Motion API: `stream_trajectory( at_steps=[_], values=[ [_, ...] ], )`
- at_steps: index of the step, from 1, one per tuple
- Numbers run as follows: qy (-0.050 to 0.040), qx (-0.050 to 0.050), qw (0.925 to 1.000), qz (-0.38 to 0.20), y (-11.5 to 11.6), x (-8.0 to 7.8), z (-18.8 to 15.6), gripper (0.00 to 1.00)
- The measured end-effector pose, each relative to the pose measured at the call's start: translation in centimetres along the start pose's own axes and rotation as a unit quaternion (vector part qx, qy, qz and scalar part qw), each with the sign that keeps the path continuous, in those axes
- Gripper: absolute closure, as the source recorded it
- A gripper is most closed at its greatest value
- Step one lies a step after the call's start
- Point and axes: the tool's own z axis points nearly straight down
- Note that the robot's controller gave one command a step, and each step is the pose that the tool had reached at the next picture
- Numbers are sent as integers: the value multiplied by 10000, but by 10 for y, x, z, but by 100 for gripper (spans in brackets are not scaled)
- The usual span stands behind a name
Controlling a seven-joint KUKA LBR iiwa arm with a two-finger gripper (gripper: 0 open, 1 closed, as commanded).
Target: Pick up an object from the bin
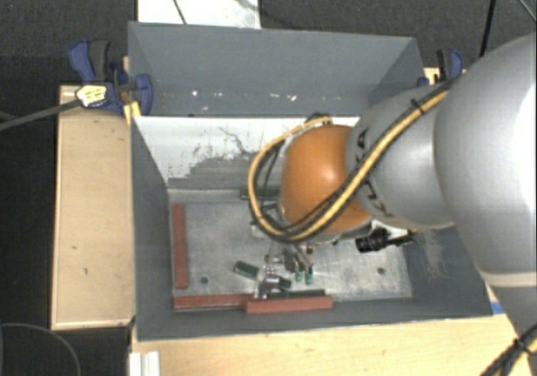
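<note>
My gripper [285, 267] hangs low over the bin's floor, near the front and about the middle, under the arm's orange cover. Just left of it lies a small dark green piece [246, 268]. A small pale grey thing [270, 285] sits right below the gripper, touching or nearly touching it; I cannot tell which. A small green bit [304, 278] shows at the gripper's right side. Whether anything is held is hidden.
A red-brown bar [289, 305] lies along the bin's front wall, with a second one [208, 302] to its left. A third red-brown bar [179, 244] lies along the left wall. The arm covers the bin's right half.
</note>
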Motion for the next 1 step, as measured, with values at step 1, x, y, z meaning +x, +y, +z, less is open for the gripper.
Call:
stream_trajectory(
  at_steps=[1],
  values=[
    [-23, -10, 10000, 8, 1, 0, -46, 0]
  ],
)
